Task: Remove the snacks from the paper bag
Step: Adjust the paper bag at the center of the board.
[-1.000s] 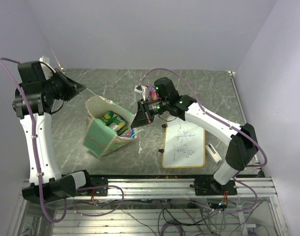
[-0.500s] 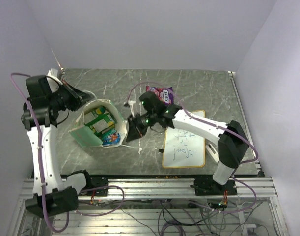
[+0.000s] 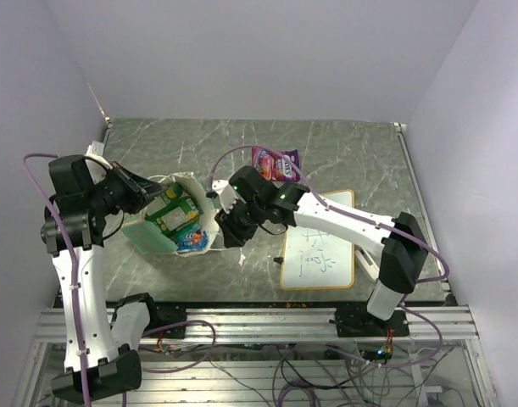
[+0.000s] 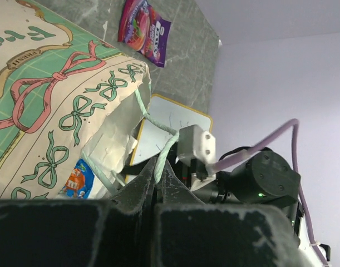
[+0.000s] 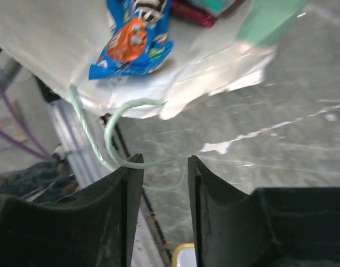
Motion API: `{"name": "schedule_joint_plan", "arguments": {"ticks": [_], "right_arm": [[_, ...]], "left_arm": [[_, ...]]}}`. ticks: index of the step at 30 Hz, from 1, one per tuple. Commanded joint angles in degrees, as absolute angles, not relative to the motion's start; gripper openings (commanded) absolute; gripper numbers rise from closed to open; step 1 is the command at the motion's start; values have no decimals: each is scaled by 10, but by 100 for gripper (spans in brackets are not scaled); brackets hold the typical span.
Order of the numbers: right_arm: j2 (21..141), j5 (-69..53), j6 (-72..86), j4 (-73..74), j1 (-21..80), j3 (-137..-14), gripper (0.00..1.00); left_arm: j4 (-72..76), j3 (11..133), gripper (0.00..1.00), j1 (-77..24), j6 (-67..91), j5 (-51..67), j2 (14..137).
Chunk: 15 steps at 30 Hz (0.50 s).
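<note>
1. Lowered since a second ago, left gripper (image 4: 156, 167) stays clenched on thin string handle (image 4: 158, 129).
2. Crinkled paper bag (image 3: 136, 231) sits at table's left, mouth up and rightward.
3. Right gripper (image 3: 225, 225) released, at bag's rim.
4. Glossy purple packet (image 3: 275, 161) lies flat behind.

Dark grey-green marbled table (image 3: 352, 140), seen from above. A bag (image 3: 142, 231) with green patterned sides sits left of centre, its open mouth turned upward. A purple packet (image 3: 275, 162) lies flat toward the far edge near the middle, well apart from the bag. A whiteboard (image 3: 320, 253) with a yellow rim and writing lies flat on the near right, with a small white eraser (image 3: 366, 264) just beside its right edge.
</note>
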<state>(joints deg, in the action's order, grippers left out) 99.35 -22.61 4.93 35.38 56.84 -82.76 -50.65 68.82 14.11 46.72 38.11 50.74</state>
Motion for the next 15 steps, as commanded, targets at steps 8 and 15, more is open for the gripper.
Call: {"name": "schedule_joint_plan", "arguments": {"ticks": [8, 15], "right_arm": [[902, -119, 40, 300, 572, -842, 54], [876, -122, 33, 148, 608, -775, 57]], "left_arm": [[-497, 679, 7, 145, 500, 448, 482], [-489, 669, 7, 145, 516, 465, 463]]}}
